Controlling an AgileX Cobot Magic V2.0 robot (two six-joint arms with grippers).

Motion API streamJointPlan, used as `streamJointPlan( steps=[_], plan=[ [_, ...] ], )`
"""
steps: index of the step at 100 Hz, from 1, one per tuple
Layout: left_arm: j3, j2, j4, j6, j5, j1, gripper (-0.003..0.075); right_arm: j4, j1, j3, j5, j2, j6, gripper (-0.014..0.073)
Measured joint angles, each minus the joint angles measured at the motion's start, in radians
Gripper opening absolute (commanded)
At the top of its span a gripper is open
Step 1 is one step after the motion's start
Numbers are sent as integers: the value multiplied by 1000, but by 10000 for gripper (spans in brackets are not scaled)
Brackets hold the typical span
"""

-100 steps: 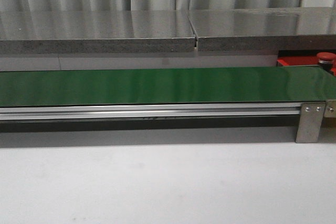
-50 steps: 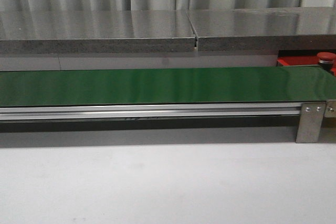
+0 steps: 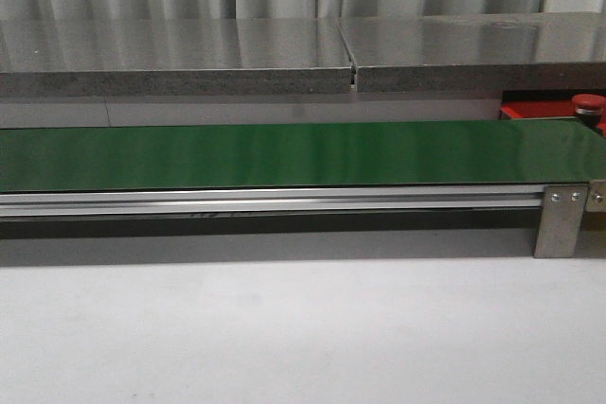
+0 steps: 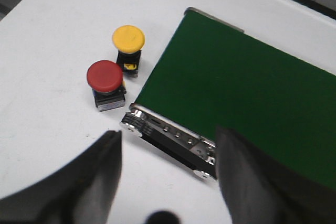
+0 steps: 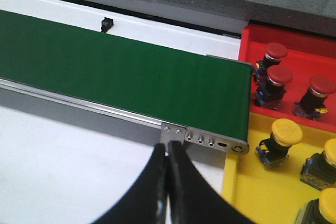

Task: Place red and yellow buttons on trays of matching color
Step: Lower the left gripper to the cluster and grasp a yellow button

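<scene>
Left gripper point(image 4: 167, 174): jaws about half open, holding nothing, above the white table point(image 4: 47, 51) at the belt point(image 4: 247, 82) end. A red button point(image 4: 105, 77) and a yellow button point(image 4: 128, 39) stand upright, just beside each other, off the belt's end roller. Right gripper point(image 5: 167, 166): fingers pressed together, empty, over the white table in front of the belt's other end. Beyond that end, at 3 o'clock from the belt, the red tray point(image 5: 252, 38) holds three red buttons; the yellow tray point(image 5: 247, 182) adjoining it holds three yellow ones, the nearest point(image 5: 283, 135) tilted.
</scene>
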Motion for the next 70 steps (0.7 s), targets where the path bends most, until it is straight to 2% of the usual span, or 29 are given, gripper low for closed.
streamJointPlan(
  steps=[21, 52, 70],
  plan=[
    [-138, 192, 0, -6, 93, 50, 512, 0, 0, 0, 0, 0, 0, -57],
    [-492, 557, 4, -6, 356, 66, 512, 0, 0, 0, 0, 0, 0, -57],
    [-657, 728, 19, -6, 424, 66, 512, 0, 0, 0, 0, 0, 0, -57]
  ],
)
